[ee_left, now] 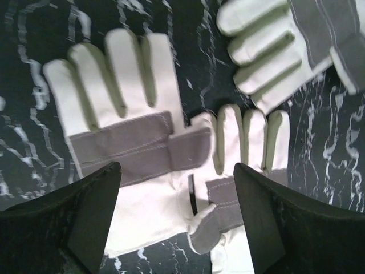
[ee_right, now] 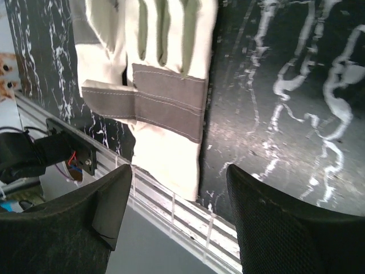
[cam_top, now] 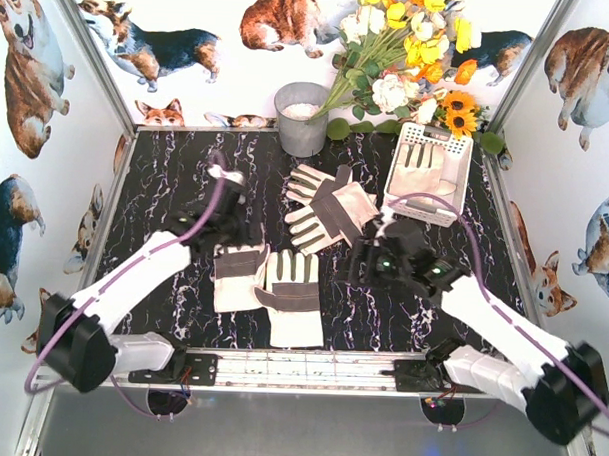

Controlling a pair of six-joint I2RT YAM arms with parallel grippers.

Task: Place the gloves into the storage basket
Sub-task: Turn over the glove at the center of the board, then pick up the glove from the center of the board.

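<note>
Well, left hand [ee_left: 177, 177] and right hand [ee_right: 179, 174] hang released; centre the left over the near-left glove [cam_top: 238, 276] before clenching.

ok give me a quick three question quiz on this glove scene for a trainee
1. True or false: the storage basket already holds a glove.
2. How many gloves lie on the table outside the basket? a) two b) four c) six
3. Fill the blank: the left gripper and the right gripper are both ____, with nothing held.

Key: 1 true; 2 b; 3 open
</note>
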